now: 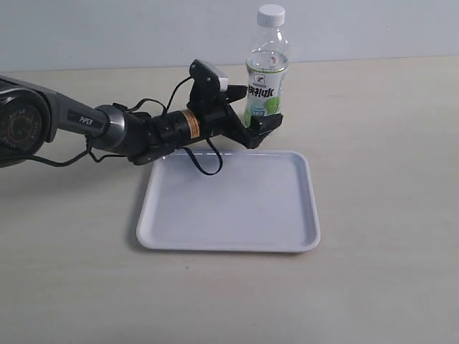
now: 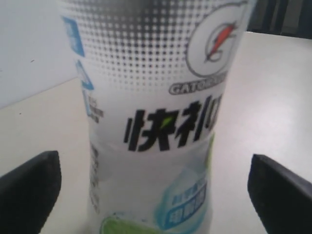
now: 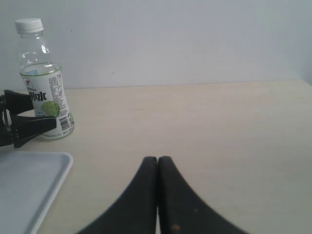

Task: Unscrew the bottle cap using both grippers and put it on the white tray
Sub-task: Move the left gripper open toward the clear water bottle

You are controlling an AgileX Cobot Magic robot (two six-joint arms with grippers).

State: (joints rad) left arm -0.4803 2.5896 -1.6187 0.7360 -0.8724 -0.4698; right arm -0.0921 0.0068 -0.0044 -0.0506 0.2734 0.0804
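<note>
The bottle stands upright on the table just behind the white tray, with the white bottle cap on its neck. My left gripper is open around the bottle's lower label, one finger on each side. In the left wrist view the bottle fills the middle and both black fingers stand apart from it with gaps. My right gripper is shut on nothing, high over bare table, and is outside the exterior view. The right wrist view shows the bottle and cap far off.
The left arm reaches in from the left edge, its cable looping over the tray's far rim. Nothing lies in the tray. A pale wall runs behind the beige table.
</note>
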